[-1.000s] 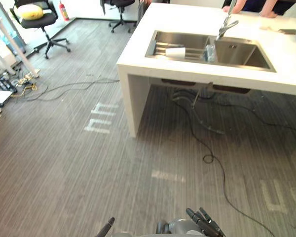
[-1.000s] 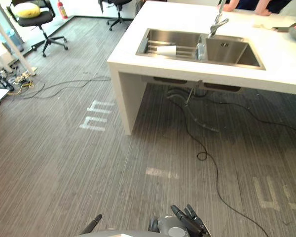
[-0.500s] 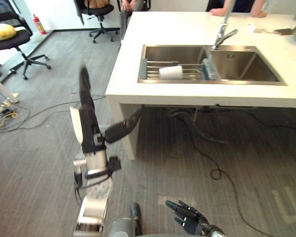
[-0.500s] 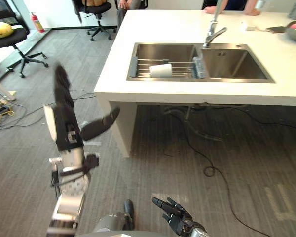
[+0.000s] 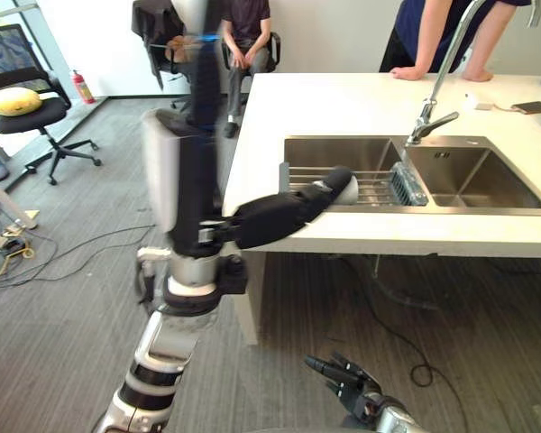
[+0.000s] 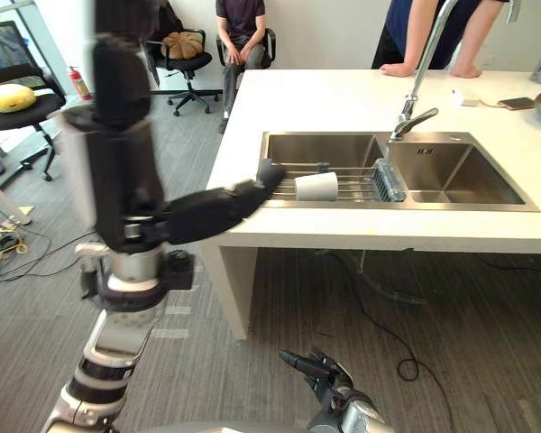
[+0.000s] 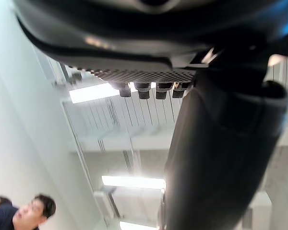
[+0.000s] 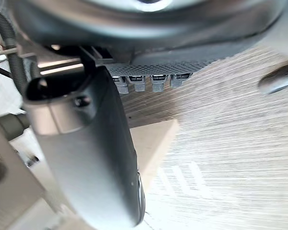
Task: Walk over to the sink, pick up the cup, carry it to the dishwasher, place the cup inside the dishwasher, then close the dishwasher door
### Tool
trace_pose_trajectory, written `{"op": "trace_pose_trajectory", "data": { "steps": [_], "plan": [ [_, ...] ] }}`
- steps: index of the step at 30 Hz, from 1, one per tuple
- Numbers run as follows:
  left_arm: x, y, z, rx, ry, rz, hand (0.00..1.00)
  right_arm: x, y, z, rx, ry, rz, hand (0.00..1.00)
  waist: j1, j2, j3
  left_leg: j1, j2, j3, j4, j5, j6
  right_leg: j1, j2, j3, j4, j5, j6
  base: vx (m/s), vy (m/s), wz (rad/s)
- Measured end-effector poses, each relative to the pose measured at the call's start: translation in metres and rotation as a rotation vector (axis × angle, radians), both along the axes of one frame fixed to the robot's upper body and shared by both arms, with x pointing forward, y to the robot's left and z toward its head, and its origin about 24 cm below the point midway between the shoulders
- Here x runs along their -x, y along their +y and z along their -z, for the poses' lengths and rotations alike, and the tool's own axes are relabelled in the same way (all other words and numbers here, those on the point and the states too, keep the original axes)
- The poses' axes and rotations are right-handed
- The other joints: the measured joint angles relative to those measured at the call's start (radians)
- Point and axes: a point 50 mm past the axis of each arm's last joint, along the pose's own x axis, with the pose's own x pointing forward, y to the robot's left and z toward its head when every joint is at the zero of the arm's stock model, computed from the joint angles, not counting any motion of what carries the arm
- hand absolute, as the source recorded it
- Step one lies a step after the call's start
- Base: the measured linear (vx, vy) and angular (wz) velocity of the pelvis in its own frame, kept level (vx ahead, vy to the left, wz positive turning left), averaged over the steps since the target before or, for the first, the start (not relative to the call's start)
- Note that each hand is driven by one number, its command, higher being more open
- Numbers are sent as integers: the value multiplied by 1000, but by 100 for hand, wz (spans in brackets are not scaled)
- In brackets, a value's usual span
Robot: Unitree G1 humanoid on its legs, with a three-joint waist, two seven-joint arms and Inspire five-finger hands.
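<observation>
The cup (image 6: pixel 316 187) lies on the rack (image 6: pixel 359 185) in the sink (image 6: pixel 469 180), set in the counter (image 6: pixel 334 99).

One cup (image 6: pixel 316 187). One sink (image 6: pixel 325 147) with two basins, holding one wire rack (image 6: pixel 361 185). One tap (image 6: pixel 404 126). One worktop (image 6: pixel 325 95) with one phone (image 6: pixel 520 103) on it. Two people: a seated person (image 6: pixel 242 32) and a leaning person (image 6: pixel 428 36). Three chairs: the yellow-cushioned chair (image 6: pixel 13 104), the brown-cushioned chair (image 6: pixel 185 56) and the seated person's chair (image 6: pixel 271 41). One fire extinguisher (image 6: pixel 79 83). Two robot hands: the left robot hand (image 6: pixel 117 180) and the right robot hand (image 6: pixel 329 374).
</observation>
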Motion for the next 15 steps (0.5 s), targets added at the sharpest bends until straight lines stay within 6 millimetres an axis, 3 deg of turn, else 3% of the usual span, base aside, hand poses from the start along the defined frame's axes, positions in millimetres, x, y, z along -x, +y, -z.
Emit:
{"op": "trace_pose_trajectory", "data": {
  "steps": [2, 3, 4, 5, 7, 10, 15],
  "plan": [
    [-12, 5, 4, -59, 81, -15, 100, 1, 5, 0, -11, 13, -24, 100, 0, -2, -1, 15, 28, 27, 14, -24, -39, 4, 52, 1, -286, 40, 22, 149, -223, -48],
    [-18, 7, 9, -74, 135, -29, 100, 2, 7, -1, -20, 13, -24, 100, -8, -10, -5, 16, 38, 29, 30, -41, -65, 8, 73, 38, -425, 97, 26, 174, -296, -13],
    [-24, 9, 14, -97, 179, -50, 100, 3, 10, -2, -31, 16, -24, 100, -24, -36, -10, 16, 36, 17, 59, -67, -94, 27, 78, 95, -507, 171, 27, 190, -322, 5],
    [-26, 10, 17, -105, 198, -57, 100, 4, 11, -1, -34, 17, -23, 100, -26, -45, -9, 20, 37, 12, 71, -82, -108, 34, 78, 108, -513, 253, 46, 256, -420, 15],
    [-32, -4, 29, -126, 286, -30, 100, 0, -4, -4, 0, 23, -8, 100, -29, 32, -4, 31, 122, 4, 82, -101, -149, 61, 157, 65, -512, 222, 9, 232, -333, 9],
    [-32, -12, 31, -176, 310, 7, 100, 2, -9, -3, 19, 42, -21, 100, -24, 60, -5, 76, 197, 21, 35, -78, -191, 113, 246, 39, -566, 222, -20, 249, -262, -4],
    [-40, -6, 34, -194, 407, -51, 100, 4, -14, -2, 34, 60, -70, 100, -15, 49, -2, 49, 229, 57, 106, -81, -200, 108, 287, 60, -593, 203, -25, 73, -94, -21]
  ]
}}
